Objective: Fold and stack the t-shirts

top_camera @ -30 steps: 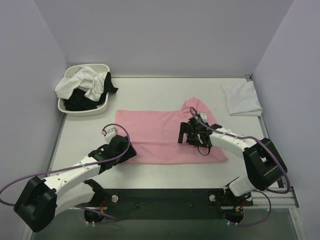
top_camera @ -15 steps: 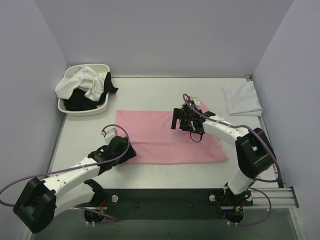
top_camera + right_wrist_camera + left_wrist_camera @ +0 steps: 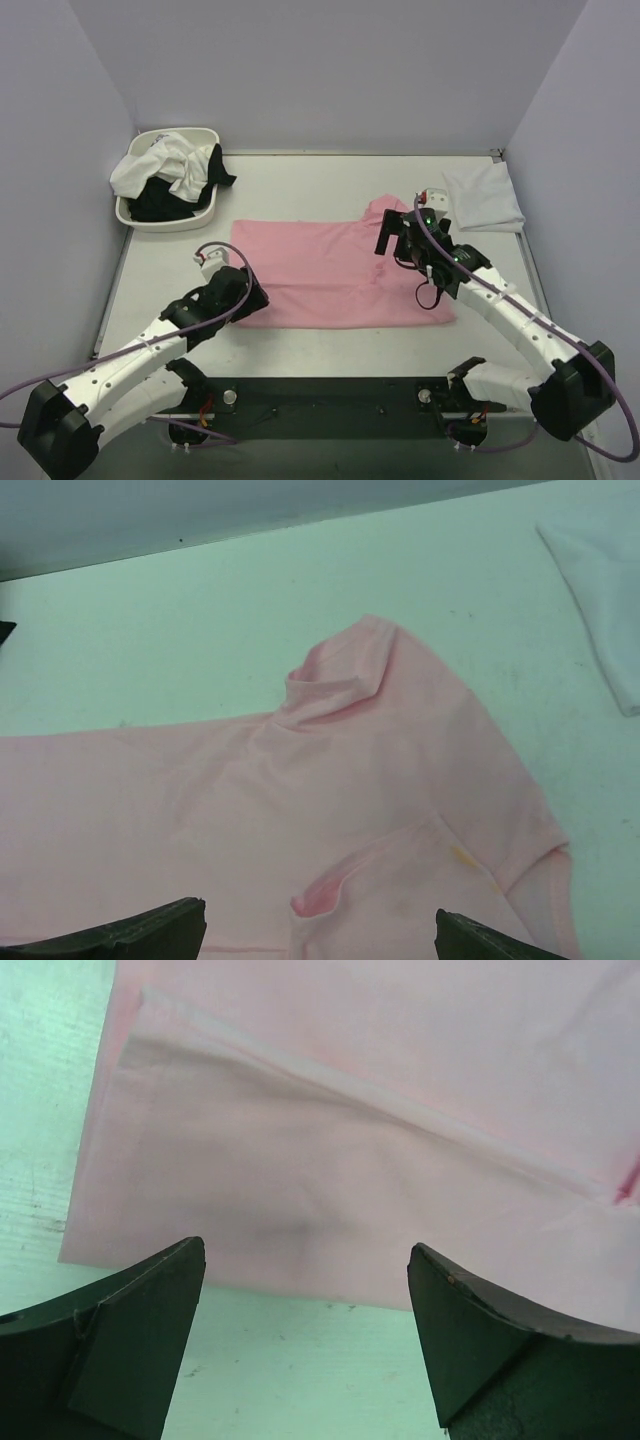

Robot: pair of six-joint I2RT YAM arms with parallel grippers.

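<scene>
The light pink t-shirt [image 3: 320,270] lies spread flat at the table's middle, one sleeve [image 3: 345,665] sticking out toward the back. My left gripper [image 3: 243,298] is open and empty just above the shirt's near-left corner [image 3: 300,1200]; the left wrist view shows bare table between its fingers [image 3: 125,1345]. My right gripper [image 3: 398,238] is open and empty, hovering over the shirt's right part [image 3: 380,780], where a small fold stands up. A folded white t-shirt [image 3: 483,198] lies at the back right and also shows in the right wrist view [image 3: 600,580].
A white oval basin [image 3: 140,213] at the back left holds crumpled white and black shirts [image 3: 170,168]. Walls close off the table's left, back and right sides. The arm bases stand at the near edge.
My right gripper has moved from the shirt's middle toward the back right and is open above it. My left gripper has shifted slightly at the near-left corner.
</scene>
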